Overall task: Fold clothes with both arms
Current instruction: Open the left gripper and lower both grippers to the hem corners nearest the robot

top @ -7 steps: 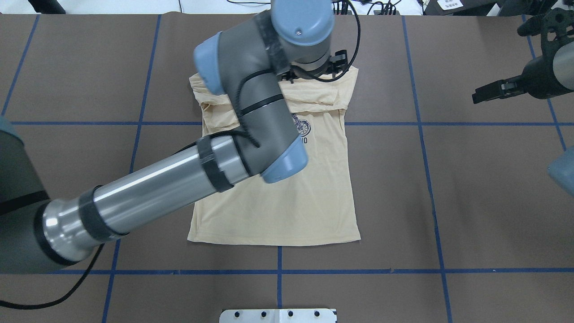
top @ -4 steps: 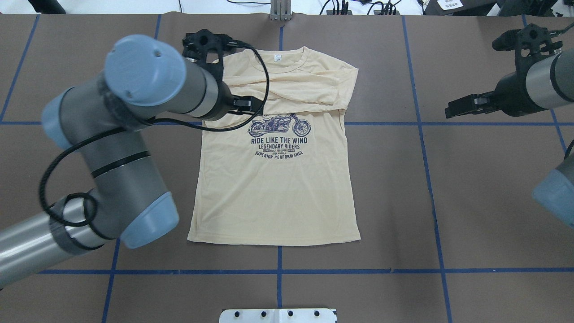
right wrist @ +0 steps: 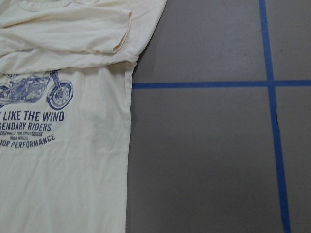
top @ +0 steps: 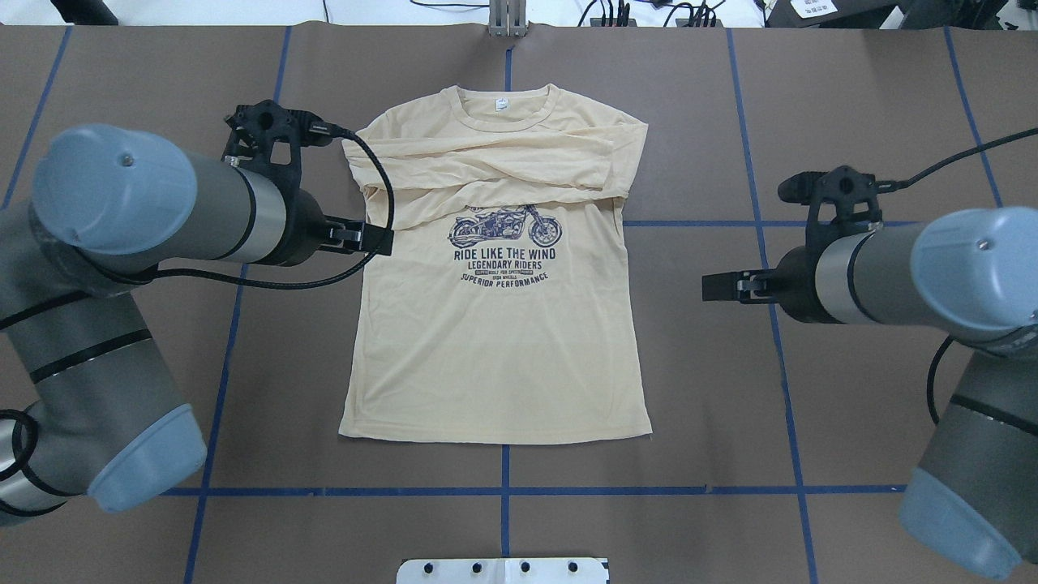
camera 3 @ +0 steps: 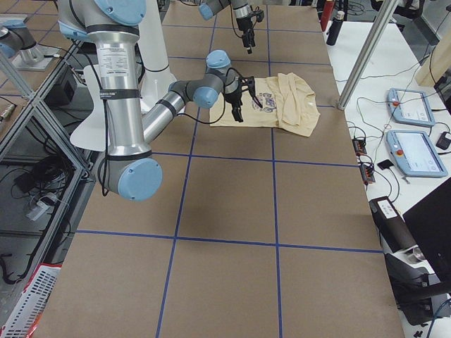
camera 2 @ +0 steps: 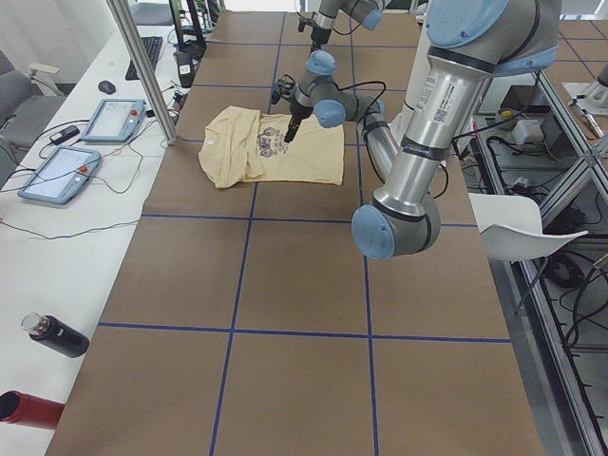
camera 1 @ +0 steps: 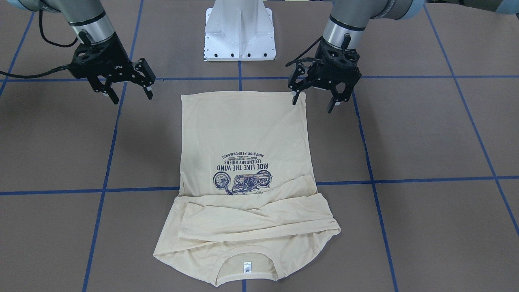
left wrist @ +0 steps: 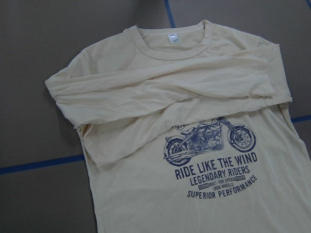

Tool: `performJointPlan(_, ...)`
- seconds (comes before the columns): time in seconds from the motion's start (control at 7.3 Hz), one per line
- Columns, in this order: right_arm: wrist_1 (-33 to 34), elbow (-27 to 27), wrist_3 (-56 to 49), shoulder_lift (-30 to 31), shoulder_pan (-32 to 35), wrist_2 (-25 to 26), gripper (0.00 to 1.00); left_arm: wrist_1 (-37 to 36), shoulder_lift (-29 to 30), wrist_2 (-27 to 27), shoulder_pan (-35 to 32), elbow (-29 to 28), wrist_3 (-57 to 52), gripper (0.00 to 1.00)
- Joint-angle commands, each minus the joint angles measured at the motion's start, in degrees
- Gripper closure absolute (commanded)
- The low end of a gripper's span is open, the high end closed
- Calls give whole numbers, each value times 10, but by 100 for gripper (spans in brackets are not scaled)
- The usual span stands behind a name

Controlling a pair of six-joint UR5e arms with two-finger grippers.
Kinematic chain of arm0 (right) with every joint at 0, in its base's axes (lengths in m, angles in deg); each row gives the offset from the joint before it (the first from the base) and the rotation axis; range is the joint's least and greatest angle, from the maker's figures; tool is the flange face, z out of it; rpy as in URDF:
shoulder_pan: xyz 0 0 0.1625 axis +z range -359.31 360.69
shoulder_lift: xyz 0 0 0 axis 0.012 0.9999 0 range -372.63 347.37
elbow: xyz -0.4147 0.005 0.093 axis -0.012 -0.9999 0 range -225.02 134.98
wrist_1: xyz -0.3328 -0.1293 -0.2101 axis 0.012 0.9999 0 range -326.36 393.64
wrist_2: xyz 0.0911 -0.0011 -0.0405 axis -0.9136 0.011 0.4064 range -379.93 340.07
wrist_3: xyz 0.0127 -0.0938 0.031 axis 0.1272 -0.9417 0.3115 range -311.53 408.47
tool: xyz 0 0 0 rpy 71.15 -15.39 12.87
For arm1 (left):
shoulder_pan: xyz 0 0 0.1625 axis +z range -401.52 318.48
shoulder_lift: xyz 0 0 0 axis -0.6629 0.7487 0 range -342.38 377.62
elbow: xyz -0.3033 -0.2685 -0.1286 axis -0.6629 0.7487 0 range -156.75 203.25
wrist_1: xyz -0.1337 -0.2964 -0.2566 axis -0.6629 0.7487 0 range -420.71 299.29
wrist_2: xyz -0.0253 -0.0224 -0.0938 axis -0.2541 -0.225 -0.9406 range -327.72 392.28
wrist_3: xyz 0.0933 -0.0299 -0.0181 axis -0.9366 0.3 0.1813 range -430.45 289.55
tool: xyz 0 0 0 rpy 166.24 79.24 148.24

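The cream-yellow T-shirt [top: 495, 341] lies flat on the brown table, print up, hem toward the robot. Both long sleeves are folded across the chest [left wrist: 160, 92], and the white neck label [camera 1: 247, 267] shows. My left gripper [camera 1: 313, 101] hovers open and empty by the shirt's left edge; from overhead the left gripper [top: 369, 238] sits level with the print. My right gripper [camera 1: 130, 95] hangs open and empty, well clear of the shirt's right edge [right wrist: 129, 145]. Overhead, the right gripper [top: 718, 286] is apart from the cloth. Neither wrist view shows fingers.
The white base pedestal [camera 1: 239, 32] stands behind the hem. Blue tape lines [top: 503, 491] grid the table. A side bench carries control tablets [camera 2: 114, 119] and a dark bottle [camera 2: 55, 335], and a metal post [camera 2: 142, 66] rises at the table's far edge.
My left arm has swung from over the collar to the shirt's left side. The right arm has come in and nearer to the robot. The shirt has not moved.
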Motion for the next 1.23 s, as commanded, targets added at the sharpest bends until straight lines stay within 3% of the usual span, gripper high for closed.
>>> performJointPlan(0.0, 44, 18, 50, -1, -76, 61, 0, 11, -37, 53, 86, 1, 71, 0)
performJointPlan(0.27, 64, 17, 96, -2, -106, 108, 0, 12, -51, 62, 135, -15, 121, 0)
performJointPlan(0.68, 81, 13, 97, -28, -110, 116, 0, 53, -55, 90, 170, -71, 163, 2)
performJointPlan(1.1, 81, 9, 97, -28, -110, 117, 0, 72, -55, 89, 170, -85, 166, 44)
